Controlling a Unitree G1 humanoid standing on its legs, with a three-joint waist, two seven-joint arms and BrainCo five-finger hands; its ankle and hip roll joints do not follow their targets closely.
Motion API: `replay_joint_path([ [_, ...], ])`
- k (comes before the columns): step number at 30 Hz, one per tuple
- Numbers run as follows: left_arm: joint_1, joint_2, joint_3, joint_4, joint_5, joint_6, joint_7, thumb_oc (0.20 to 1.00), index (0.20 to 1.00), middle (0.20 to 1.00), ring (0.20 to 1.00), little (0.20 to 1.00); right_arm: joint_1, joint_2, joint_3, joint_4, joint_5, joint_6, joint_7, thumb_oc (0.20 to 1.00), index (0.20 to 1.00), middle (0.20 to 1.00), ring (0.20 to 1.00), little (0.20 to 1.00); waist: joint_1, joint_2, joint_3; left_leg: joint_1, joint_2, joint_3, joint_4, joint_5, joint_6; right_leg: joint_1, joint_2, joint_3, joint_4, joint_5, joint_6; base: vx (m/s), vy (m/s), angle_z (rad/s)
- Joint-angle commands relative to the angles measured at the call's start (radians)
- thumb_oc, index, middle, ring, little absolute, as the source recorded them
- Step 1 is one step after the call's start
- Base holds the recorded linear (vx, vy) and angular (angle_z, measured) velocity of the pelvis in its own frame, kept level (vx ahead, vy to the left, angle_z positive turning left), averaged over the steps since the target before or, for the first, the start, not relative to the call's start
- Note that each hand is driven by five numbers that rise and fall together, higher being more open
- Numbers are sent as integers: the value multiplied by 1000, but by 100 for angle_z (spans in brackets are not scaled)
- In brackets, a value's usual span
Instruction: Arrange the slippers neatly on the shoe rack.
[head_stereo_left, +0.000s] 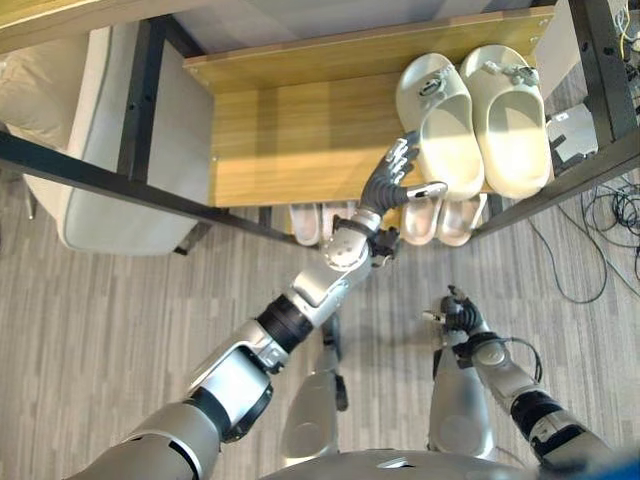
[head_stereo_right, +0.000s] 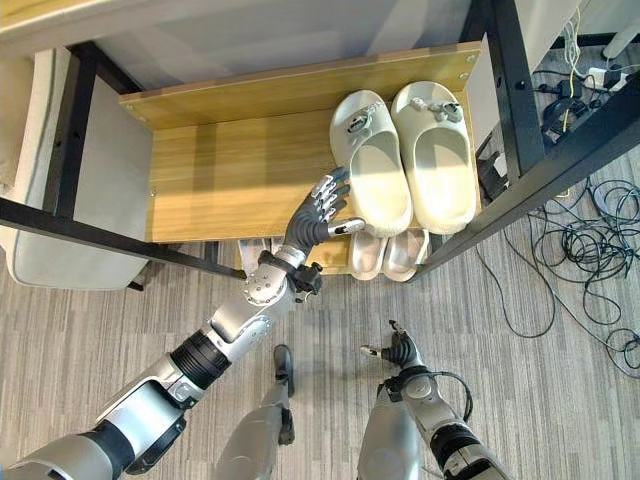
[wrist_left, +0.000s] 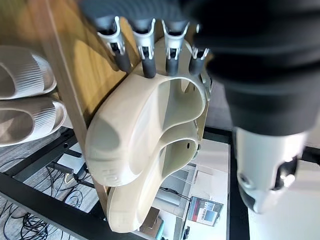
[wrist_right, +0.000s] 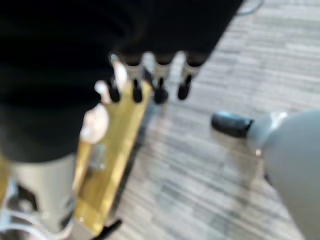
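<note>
Fingers (wrist_left: 146, 60) of our left hand (head_stereo_right: 318, 215): straight, spread, tips touching the near slipper's (head_stereo_right: 375, 170) side wall, curled round nothing. Slippers: cream moulded clogs, a pair, side by side on the rack's (head_stereo_right: 220, 170) wooden shelf, right end; second slipper (head_stereo_right: 437, 160) just beside. We judge them light, foam-soft yet shape-holding, smooth; best taken by the strap arch or nudged at the sidewall. Ribbed slides (head_stereo_right: 388, 253): shelf below. Right hand (head_stereo_right: 397, 350): idle, low, fingers relaxed.
</note>
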Motion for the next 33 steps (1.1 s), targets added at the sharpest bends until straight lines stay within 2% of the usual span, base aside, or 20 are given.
replay_joint_path([
  [1,-153,-101,-30,68,46,-36,-32,1000,1000,1000,1000,1000,-14,-7,10,-32,27,-30,-4,1000,1000,1000,1000,1000,-12,24,-26,-5,73,-49,2,-7,-18,-77,-31,13,144,-50,53,0,0,0],
  [10,-96,-17,52,104,161,-27,2,1000,1000,1000,1000,1000,13,1,-7,-22,26,-35,2,1000,1000,1000,1000,1000,2,19,-45,-3,74,-60,2,-4,-22,-51,-33,-8,139,-52,51,0,0,0],
  [18,-15,42,75,82,217,-17,-8,1000,1000,1000,1000,1000,19,24,-22,-7,23,-30,11,1000,1000,1000,1000,1000,23,12,-75,13,76,-76,2,-10,-26,-2,-36,-35,125,-54,50,22,4,8],
  [33,152,192,150,-164,231,-35,-82,1000,1000,1000,1000,1000,76,53,-48,36,-15,-19,36,1000,1000,1000,1000,1000,73,-5,-157,65,80,-103,2,-17,-36,140,-26,-99,44,-48,45,34,-5,9],
])
